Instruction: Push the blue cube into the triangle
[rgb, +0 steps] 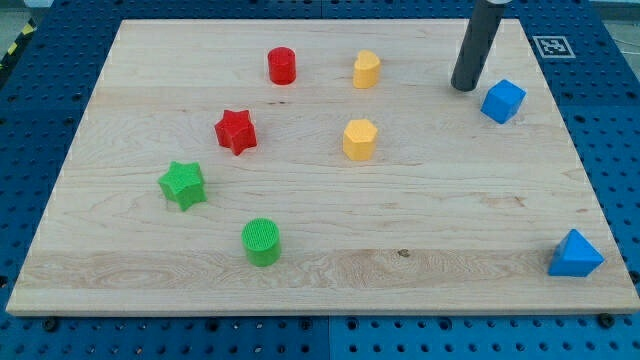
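Observation:
The blue cube (503, 101) sits near the view's top right of the wooden board. The blue triangle (575, 254) lies at the view's bottom right corner of the board, well below the cube. My tip (464, 87) rests on the board just left of the blue cube and slightly above it, with a small gap between them. The dark rod rises from the tip toward the view's top edge.
A red cylinder (282, 66), a yellow block (366, 70), a yellow hexagon (359, 139), a red star (236, 131), a green star (183, 184) and a green cylinder (262, 241) stand on the board (450, 220). A marker tag (549, 46) lies beyond its top right corner.

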